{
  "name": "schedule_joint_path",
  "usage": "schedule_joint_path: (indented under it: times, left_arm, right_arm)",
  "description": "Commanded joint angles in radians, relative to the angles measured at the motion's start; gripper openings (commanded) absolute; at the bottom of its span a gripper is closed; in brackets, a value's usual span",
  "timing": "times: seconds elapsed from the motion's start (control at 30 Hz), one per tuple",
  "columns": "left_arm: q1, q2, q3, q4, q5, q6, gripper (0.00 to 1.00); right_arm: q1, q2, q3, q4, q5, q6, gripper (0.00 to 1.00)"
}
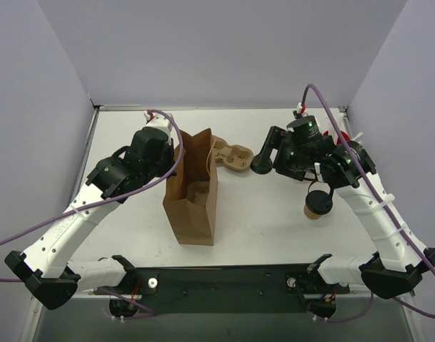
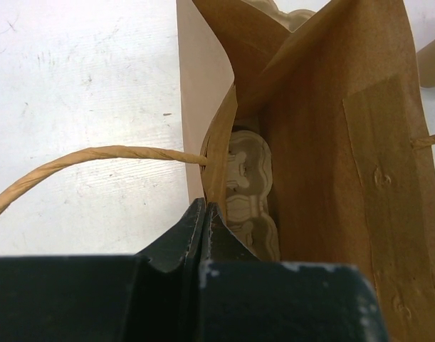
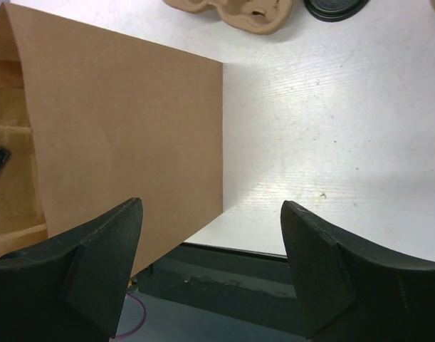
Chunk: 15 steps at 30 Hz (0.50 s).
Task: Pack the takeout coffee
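The takeout coffee (image 1: 316,205), a brown cup with a black lid, sits on the table under my right arm; neither wrist view shows it. My right gripper (image 1: 334,172) hangs to the left of it, open and empty (image 3: 211,235). A brown paper bag (image 1: 192,203) stands open at the table's middle, with a pulp cup carrier (image 1: 198,191) inside it (image 2: 249,185). My left gripper (image 1: 176,157) is shut on the bag's left rim (image 2: 205,212), beside the twisted paper handle (image 2: 96,153). The right wrist view shows the bag's flat side (image 3: 124,121).
A second pulp carrier (image 1: 231,157) lies behind the bag (image 3: 231,11). A loose black lid (image 1: 261,166) lies just right of it (image 3: 336,7). Grey walls close the left, back and right. The dark base rail (image 1: 224,281) runs along the near edge.
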Motion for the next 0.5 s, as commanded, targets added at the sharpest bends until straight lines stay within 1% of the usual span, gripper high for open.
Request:
schedule_joint_path:
  times: [0.0,0.07,0.2,0.47]
  left_arm:
    - [0.005,-0.005,0.009,0.055,0.052,0.018,0.0]
    - [0.006,-0.002,0.009,0.058,0.06,0.02,0.0]
    - [0.005,-0.004,0.012,0.072,0.075,0.017,0.0]
    - [0.005,0.001,0.011,0.089,0.1,0.011,0.0]
  right_arm:
    - [-0.016,-0.028,-0.023,-0.073,0.075,0.018,0.73]
    - [-0.02,-0.03,-0.028,-0.085,0.095,0.021,0.73]
    - [-0.039,-0.028,-0.032,-0.163,0.149,0.036,0.73]
    - [-0.109,-0.072,-0.124,-0.191,0.174,0.047,0.74]
